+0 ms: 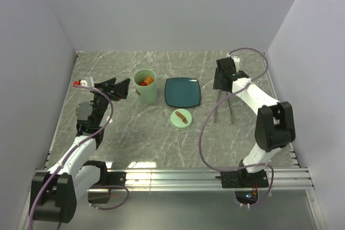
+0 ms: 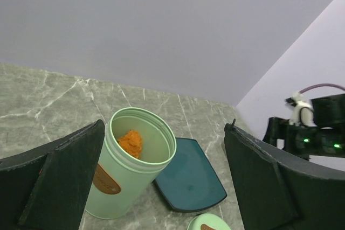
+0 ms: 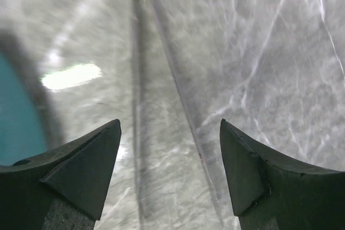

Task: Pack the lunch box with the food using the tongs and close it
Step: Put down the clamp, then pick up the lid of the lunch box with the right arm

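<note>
Lunch box (image 1: 145, 86) stood upright on marble table (image 1: 135, 144), just left of teal plate (image 1: 182, 91); orange food (image 2: 130, 141) seen inside, top uncovered. Lid (image 1: 180, 118) laid flat on table in front of plate, apart from cup. Tongs (image 1: 222, 106) laid on table right of plate, 2 arms spread toward near side, joined end under right gripper (image 3: 170, 149). Right gripper jaws parted wide above tongs, nothing gripped. Left gripper (image 2: 161, 187) spread fully, empty, positioned just left of lunch box.
</note>
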You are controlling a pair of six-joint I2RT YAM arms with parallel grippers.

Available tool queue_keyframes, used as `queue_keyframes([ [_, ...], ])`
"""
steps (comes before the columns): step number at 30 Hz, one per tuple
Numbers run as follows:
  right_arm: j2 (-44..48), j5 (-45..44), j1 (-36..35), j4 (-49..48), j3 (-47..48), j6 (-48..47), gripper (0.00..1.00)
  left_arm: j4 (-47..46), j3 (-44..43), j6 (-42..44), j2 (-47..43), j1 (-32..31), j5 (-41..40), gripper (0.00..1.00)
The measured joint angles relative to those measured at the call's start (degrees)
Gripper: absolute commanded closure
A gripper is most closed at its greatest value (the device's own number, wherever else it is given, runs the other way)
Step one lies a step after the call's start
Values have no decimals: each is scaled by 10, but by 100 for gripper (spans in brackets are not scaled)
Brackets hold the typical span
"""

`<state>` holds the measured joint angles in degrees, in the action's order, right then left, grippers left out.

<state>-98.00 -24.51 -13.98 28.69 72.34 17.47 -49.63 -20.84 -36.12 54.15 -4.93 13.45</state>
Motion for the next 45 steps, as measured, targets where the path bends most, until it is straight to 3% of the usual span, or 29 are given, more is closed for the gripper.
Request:
queue_keyframes([
  [8, 125, 106, -44, -96, -118, -26, 24, 18, 0, 6, 0, 0, -20, 1],
  [18, 183, 184, -157, -161, -204, -43, 26, 41, 0, 10, -1, 0, -42, 1],
  [29, 120, 212, -210, -179, -209, -58, 37, 49, -1, 12, 2, 0, -42, 0],
  [40, 94, 248, -241, -180, -209, -69, 39, 64, -12, 16, 27, 0, -42, 1],
  [45, 75, 263, -245, -179, -200, -73, 45, 66, -12, 16, 27, 0, -43, 1],
])
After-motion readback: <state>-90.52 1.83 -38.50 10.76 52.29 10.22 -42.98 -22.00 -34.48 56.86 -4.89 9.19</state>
